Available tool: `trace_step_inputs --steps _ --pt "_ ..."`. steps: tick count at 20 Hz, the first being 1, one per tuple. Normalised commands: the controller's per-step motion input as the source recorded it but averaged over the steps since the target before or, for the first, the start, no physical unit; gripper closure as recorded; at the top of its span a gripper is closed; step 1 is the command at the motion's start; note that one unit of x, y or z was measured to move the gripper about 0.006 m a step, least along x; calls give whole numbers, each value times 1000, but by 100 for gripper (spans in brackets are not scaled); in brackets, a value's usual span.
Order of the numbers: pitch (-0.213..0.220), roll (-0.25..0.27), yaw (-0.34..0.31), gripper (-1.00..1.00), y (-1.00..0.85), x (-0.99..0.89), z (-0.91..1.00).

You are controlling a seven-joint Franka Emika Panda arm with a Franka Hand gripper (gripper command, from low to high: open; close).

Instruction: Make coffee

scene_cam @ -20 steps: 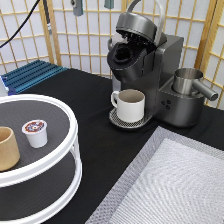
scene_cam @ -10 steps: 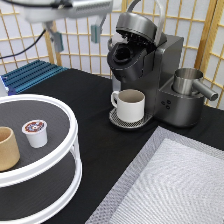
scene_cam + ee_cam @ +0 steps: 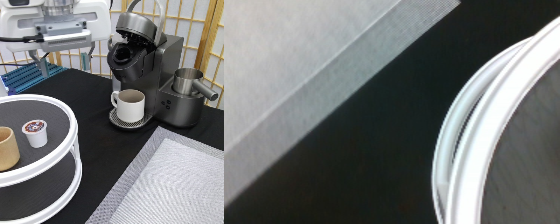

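White plastic with a brown-and-red foil top — that is your pod (image 3: 35,132), standing upright on the upper tier of the round stand (image 3: 74,134) at the exterior view's left, just beside the tan cup (image 3: 8,148) and apart from it. Nothing touches the pod, so the loading is not yet done. Across the dark table, the brewer (image 3: 145,70) has its lid tipped up and its chamber exposed, presumably so a pod can drop in, and the mug (image 3: 130,104) already sits on the drip tray under the spout to catch the pour. A steel pitcher (image 3: 188,81) stands on the machine's right side. Your gripper (image 3: 65,57) hangs high at the view's top, well above the stand — fingers spread apart, nothing between them. The wrist view shows only the stand's rim (image 3: 483,130), table and a grey mat (image 3: 299,60).
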Motion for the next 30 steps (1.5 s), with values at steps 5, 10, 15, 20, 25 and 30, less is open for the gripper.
trace_step_inputs --steps 5,10,15,20,25,30 --pt "-47 -36 -325 -100 -113 -83 25" --pt "0 -87 -281 -100 -165 -331 -144" --pt "0 -151 -199 -100 -260 -433 -202" --pt "0 -118 -119 -100 -460 -239 -195" --pt "-89 19 -22 -100 -464 -145 -298" --pt "-125 47 19 -100 -144 -105 -401"
